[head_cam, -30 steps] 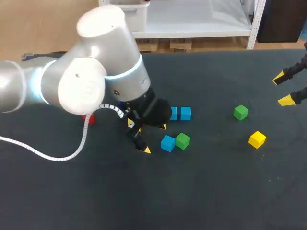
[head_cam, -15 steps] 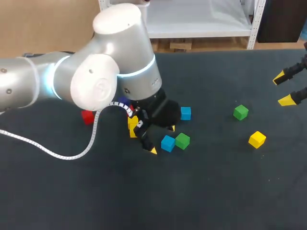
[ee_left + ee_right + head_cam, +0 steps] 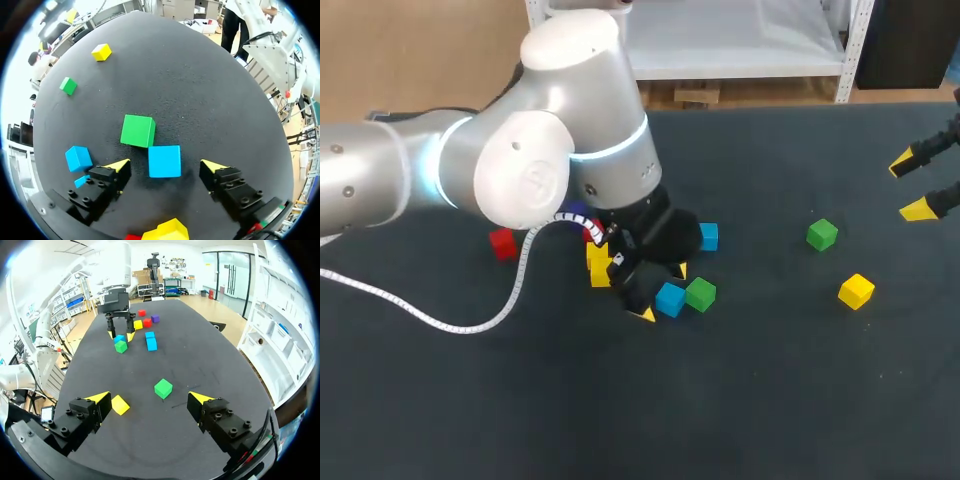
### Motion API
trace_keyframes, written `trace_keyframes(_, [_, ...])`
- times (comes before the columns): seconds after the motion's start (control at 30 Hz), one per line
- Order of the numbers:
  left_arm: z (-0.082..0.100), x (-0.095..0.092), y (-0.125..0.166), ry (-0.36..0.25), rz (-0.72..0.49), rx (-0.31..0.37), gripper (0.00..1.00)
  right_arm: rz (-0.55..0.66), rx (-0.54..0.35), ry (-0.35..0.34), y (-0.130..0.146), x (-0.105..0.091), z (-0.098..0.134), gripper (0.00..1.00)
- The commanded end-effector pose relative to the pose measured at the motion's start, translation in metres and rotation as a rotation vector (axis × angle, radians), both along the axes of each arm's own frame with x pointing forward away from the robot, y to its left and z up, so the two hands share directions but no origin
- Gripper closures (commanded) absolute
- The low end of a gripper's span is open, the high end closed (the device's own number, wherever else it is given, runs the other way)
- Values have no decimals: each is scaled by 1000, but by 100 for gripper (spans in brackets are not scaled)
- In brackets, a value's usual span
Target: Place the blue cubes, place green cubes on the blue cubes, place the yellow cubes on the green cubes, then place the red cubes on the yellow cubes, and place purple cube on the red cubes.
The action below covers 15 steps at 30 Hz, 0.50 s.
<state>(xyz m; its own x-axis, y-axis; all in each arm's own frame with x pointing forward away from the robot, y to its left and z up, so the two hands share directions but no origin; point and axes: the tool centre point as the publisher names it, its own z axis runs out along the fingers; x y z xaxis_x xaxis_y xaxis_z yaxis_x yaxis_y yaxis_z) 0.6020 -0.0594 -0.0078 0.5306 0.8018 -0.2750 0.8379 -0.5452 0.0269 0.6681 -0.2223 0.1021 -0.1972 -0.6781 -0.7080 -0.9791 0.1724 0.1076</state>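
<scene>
Over the counter (image 3: 770, 400) the left arm (image 3: 520, 170) is hanging mid-frame, the left pincer (image 3: 165, 164) gaping wide; the right pincer (image 3: 909, 186) is hovering open at the right edge. A blue cube (image 3: 164, 161) is lying untouched inside the left pincer, a green cube (image 3: 138, 130) just beside it.

your left gripper (image 3: 165, 164) stands open with a blue cube (image 3: 164, 161) between its fingers, neither tip touching it. a green cube (image 3: 138, 130) sits just ahead, at that cube's corner. a second blue cube (image 3: 78, 158) lies beside one finger. farther ahead you see another green cube (image 3: 68, 85) and a yellow cube (image 3: 101, 51).
</scene>
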Motion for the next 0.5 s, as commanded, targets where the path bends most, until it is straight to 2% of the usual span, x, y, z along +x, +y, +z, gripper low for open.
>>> trace_keyframes(0.03, [-2, 3, -3, 7, 5, 3, 32, 0, 1, -1, 0, 0, 0, 0])
trace_keyframes(0.07, [-3, 3, -3, 9, 10, 3, 35, 0, 1, -1, 0, 0, 0, 0])
trace_keyframes(0.1, [-3, 3, -3, 12, 15, 3, 51, 0, 1, -1, 0, 0, 0, 0])
trace_keyframes(0.13, [-3, 3, -3, 12, 18, 3, 59, 0, 1, -1, 0, 0, 0, 0])
trace_keyframes(0.2, [-3, 3, -3, 13, 27, 4, 70, 0, 1, -1, 0, 0, 0, 0])
trace_keyframes(0.3, [-3, 4, 0, 15, 51, 3, 100, 0, 1, -1, 0, 0, 0, 0])
trace_keyframes(0.43, [-1, 7, 7, 17, 106, -3, 100, 0, 1, -1, 0, 0, 0, 0])
trace_keyframes(0.5, [3, 11, 12, 20, 172, -16, 100, 0, 1, -1, 0, 0, 0, 0])
